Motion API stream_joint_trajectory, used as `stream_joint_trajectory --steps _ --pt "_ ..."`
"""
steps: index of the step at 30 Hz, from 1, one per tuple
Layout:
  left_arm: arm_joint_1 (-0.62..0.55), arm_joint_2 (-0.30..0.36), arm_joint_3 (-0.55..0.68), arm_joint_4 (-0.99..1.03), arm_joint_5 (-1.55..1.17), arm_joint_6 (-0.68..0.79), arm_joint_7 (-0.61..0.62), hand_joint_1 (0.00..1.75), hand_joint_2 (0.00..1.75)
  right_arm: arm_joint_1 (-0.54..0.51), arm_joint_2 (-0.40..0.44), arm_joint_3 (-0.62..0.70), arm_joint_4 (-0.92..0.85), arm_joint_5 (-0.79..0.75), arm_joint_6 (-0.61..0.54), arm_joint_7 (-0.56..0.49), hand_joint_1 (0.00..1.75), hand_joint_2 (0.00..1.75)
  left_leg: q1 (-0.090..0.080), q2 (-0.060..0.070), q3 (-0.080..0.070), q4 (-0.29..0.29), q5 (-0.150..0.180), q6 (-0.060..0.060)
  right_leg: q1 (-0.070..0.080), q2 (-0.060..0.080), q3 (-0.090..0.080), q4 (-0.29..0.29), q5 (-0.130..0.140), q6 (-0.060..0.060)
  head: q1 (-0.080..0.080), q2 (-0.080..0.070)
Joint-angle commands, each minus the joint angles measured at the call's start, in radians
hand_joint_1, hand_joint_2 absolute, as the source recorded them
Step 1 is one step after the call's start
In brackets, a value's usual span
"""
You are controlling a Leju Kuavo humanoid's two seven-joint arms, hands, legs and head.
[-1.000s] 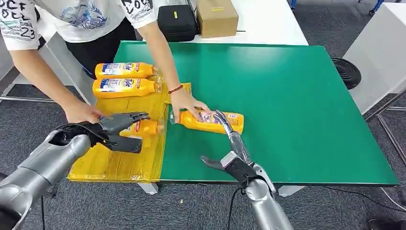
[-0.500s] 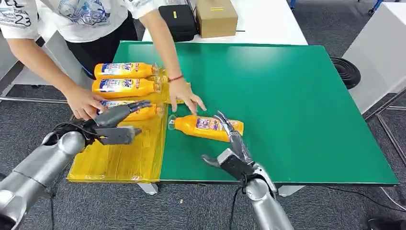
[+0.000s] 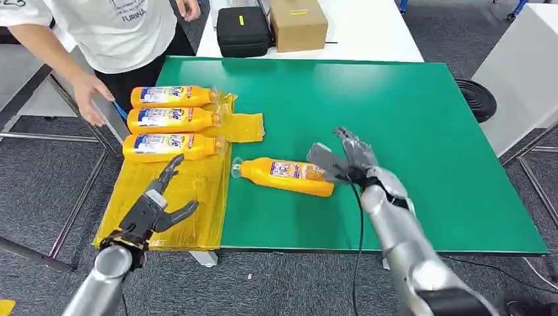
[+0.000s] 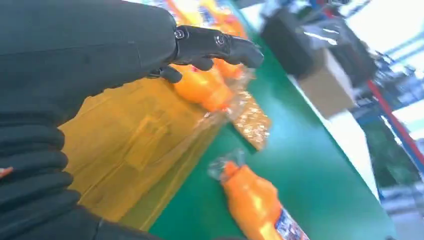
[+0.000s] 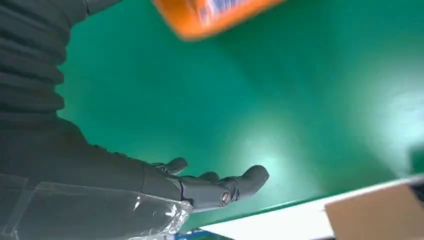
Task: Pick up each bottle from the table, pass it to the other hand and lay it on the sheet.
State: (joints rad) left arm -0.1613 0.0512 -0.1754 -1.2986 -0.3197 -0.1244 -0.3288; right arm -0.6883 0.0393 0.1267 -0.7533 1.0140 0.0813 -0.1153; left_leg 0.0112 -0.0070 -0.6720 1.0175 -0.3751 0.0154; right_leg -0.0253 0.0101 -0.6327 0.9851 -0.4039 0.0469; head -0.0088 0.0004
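— At the left edge of the head view, what is cut off?

— A person point(image 3: 99, 26), shown from the chest down, one hand point(image 3: 89, 99) hanging beside the table. Just right of that, three orange bottles point(image 3: 172, 121) lie side by side on the yellow sheet point(image 3: 191, 197), caps toward the green mat point(image 3: 408, 131). Their label print is too small to read.

— And the robot's left hand?

— The left hand point(image 3: 152, 209) hovers over the near part of the sheet, fingers spread, holding nothing. In its wrist view its dark fingers point(image 4: 220, 45) cover part of a bottle on the sheet, and the picture is blurred.

— Further right?

— A fourth orange bottle point(image 3: 284, 175) lies on the green mat just beside the sheet's edge, cap toward the sheet. The right hand point(image 3: 345, 158) is at its base end with fingers spread wide (whether it touches the bottle I cannot tell). Its wrist view cuts the bottle off at the frame edge.

— The surroundings?

— Behind the mat, a white table point(image 3: 368, 33) carries a black case point(image 3: 243, 29) and a cardboard box point(image 3: 297, 23). Grey carpet point(image 3: 276, 283) lies around.
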Motion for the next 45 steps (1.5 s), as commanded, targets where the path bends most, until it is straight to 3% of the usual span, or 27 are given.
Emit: stream_joint_trajectory --steps 1,16,25,37,45 --pt "0.068 -0.083 0.127 -0.007 -0.004 0.007 0.017 0.0 1.75 -0.236 -0.003 0.078 0.33 0.023 0.046 0.044 0.0 1.75 0.0 0.003 0.007 0.0 -0.004 0.0 0.001 0.002 0.006 0.0 -0.003 -0.003 0.0 0.0" --pt "0.061 -0.097 0.142 -0.002 -0.016 0.027 0.056 0.0 1.75 -0.282 0.042 0.094 0.409 -0.003 0.13 0.031 0.0 1.75 0.001 0.0 0.005 0.001 -0.003 0.0 0.002 -0.001 0.005 0.0 -0.003 -0.003 0.0 0.0" --pt "0.092 -0.078 0.15 -0.06 -0.043 0.051 0.047 0.0 1.75 -0.301 0.064 0.075 0.401 -0.079 0.17 -0.054 0.0 1.75 0.001 0.0 0.002 0.0 -0.002 0.0 0.002 -0.001 0.003 0.0 -0.002 -0.002 0.0 0.0" --pt "0.103 -0.07 0.147 -0.061 -0.055 0.061 0.052 0.0 1.75 -0.287 0.079 0.084 0.429 -0.101 0.202 -0.058 0.0 1.75 0.001 0.001 0.007 0.0 -0.004 -0.001 0.003 -0.001 0.007 0.0 -0.004 -0.004 0.0 0.0" --pt "0.098 -0.079 0.141 -0.037 -0.059 0.082 0.068 0.0 1.75 -0.238 0.085 0.066 0.469 -0.139 0.222 -0.005 0.0 1.75 0.002 -0.001 0.005 -0.001 -0.002 0.0 0.002 -0.002 0.006 -0.001 -0.002 -0.002 0.0 0.0"
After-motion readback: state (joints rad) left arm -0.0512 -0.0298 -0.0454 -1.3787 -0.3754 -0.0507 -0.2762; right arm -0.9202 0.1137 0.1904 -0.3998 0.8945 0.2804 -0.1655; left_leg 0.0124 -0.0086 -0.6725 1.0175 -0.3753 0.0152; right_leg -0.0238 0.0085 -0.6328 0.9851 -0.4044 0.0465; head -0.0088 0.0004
